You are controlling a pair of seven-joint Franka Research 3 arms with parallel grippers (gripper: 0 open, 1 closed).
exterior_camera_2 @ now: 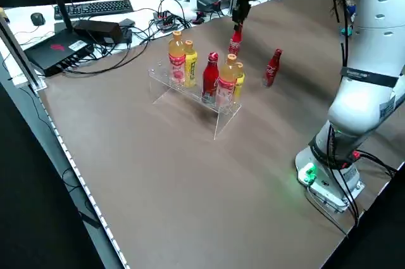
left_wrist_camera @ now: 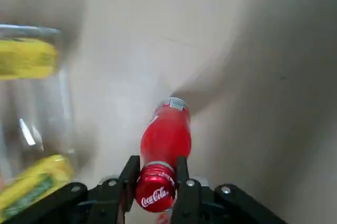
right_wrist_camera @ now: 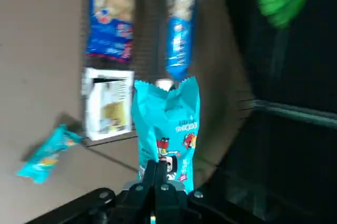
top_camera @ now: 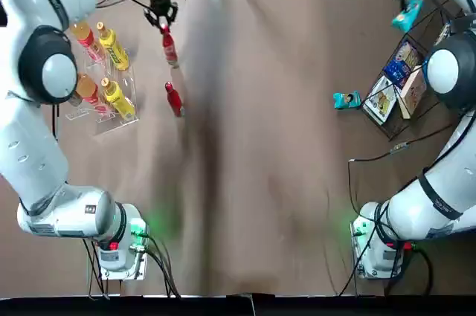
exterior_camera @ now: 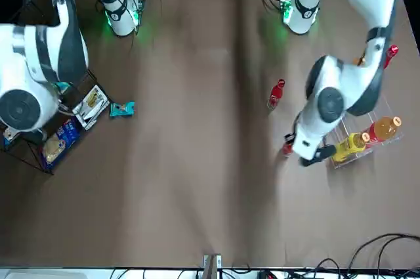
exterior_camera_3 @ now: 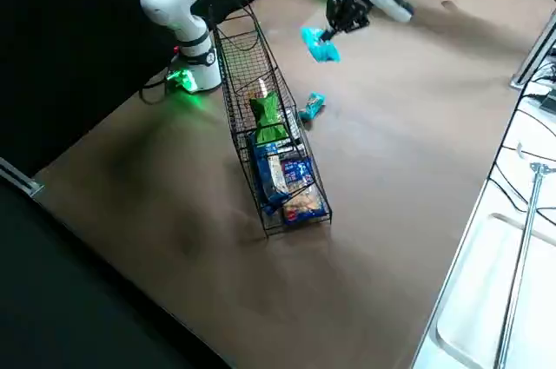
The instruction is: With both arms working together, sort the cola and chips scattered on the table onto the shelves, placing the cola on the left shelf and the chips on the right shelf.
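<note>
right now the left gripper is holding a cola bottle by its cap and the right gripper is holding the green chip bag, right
Not quite. The right gripper holds a teal chip bag, as the right wrist view shows; the green bag already sits in the wire rack. The left gripper does grip a cola bottle by its cap.

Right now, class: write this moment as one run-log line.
left gripper: shut on cola bottle | right gripper: shut on teal chips bag | loose on table: one cola, one teal bag
</note>
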